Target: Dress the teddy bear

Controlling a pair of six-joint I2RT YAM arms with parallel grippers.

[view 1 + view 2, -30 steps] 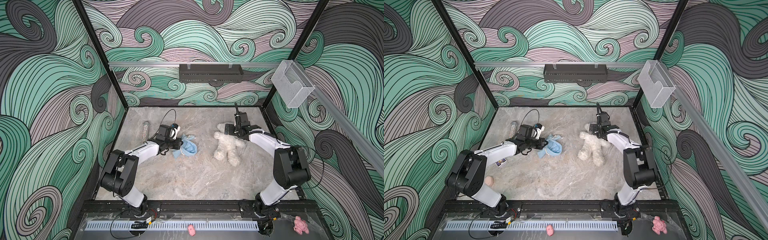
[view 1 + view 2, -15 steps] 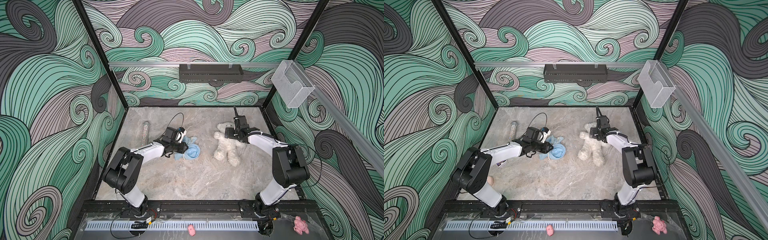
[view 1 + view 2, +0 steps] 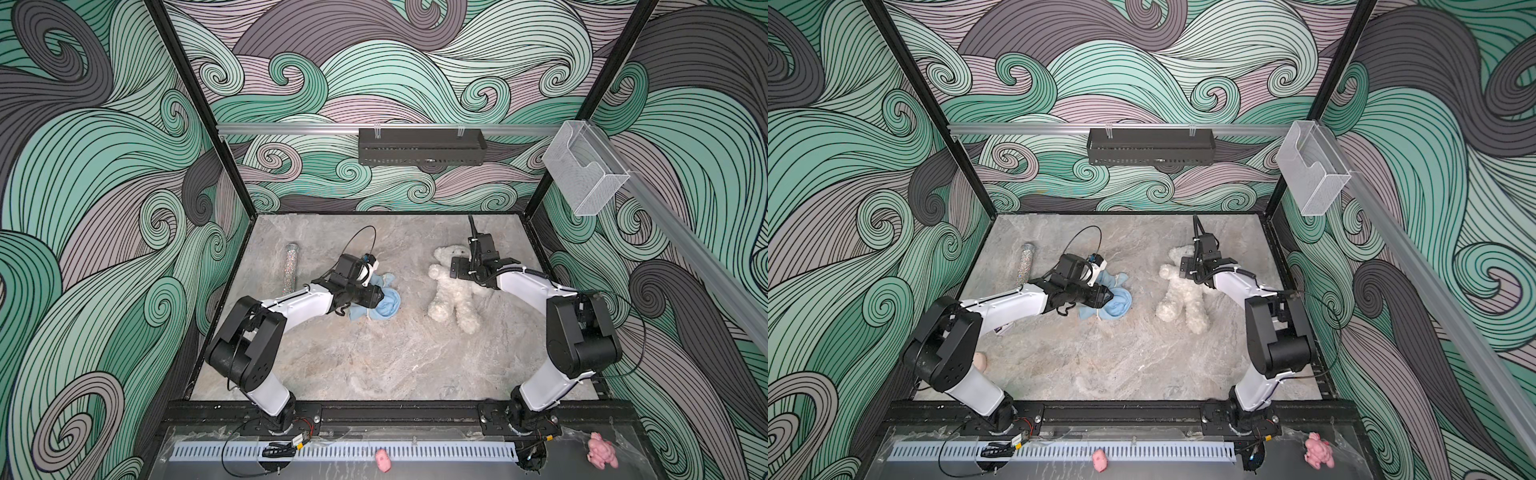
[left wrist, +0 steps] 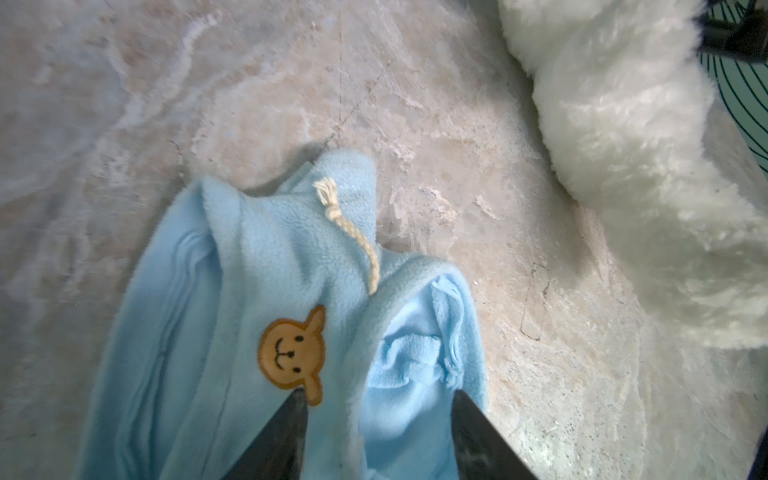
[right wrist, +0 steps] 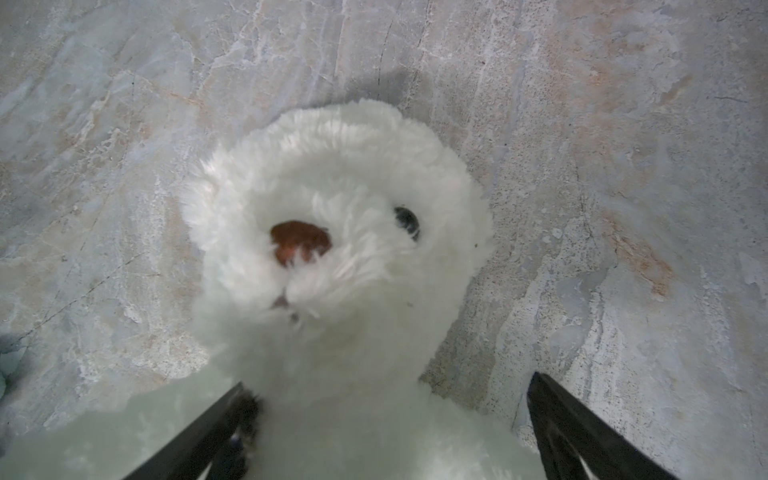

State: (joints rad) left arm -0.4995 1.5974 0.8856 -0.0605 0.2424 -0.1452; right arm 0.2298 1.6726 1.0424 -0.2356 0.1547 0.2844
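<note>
The teddy bear [image 3: 453, 293] [image 3: 1183, 299], fluffy and white, lies on its back at the right of the marble floor, head toward the back wall. Its face [image 5: 332, 232] fills the right wrist view. My right gripper [image 3: 467, 270] [image 5: 388, 380] stands wide open astride its neck; one finger [image 5: 216, 428] brushes the fur, the other [image 5: 582, 432] stands apart over the floor. A light blue fleece garment [image 3: 384, 305] [image 3: 1119, 303] [image 4: 257, 291] with a brown monkey patch lies crumpled left of the bear. My left gripper [image 3: 376, 297] [image 4: 378, 399] is open over it, cloth lying between the fingers.
A glittery tube [image 3: 291, 268] lies at the back left of the floor. Two small pink plush toys [image 3: 383, 459] [image 3: 600, 455] sit outside the front rail. A black shelf [image 3: 422, 145] hangs on the back wall and a light grey mesh box [image 3: 584, 170] on the right rail.
My left arm has carried the blue garment to the right, nearer the bear, and its jaws have gone from shut to open. The right gripper edged slightly over the bear.
</note>
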